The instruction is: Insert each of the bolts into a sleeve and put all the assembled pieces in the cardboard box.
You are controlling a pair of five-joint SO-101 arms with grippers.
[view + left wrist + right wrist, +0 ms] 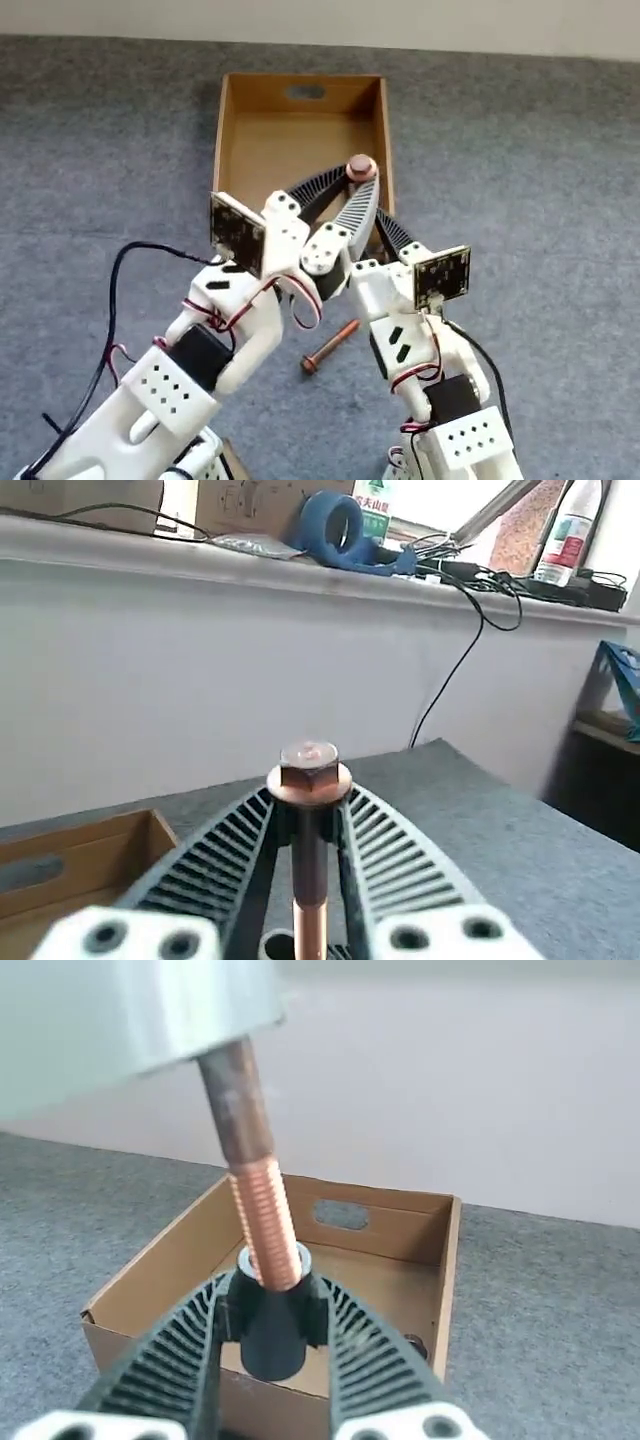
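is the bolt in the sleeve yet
Not yet: threaded tip of the bolt sits by the mouth of the sleeve, still outside.

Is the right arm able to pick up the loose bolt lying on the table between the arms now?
Probably not yet. The right gripper is shut on a sleeve, with the bolt held by the left gripper not yet in it. The loose bolt lies uncovered on the table.

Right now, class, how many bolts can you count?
2. One bolt sits in the left gripper, tip still outside the sleeve; another bolt lies on the table. Arms may hide more.
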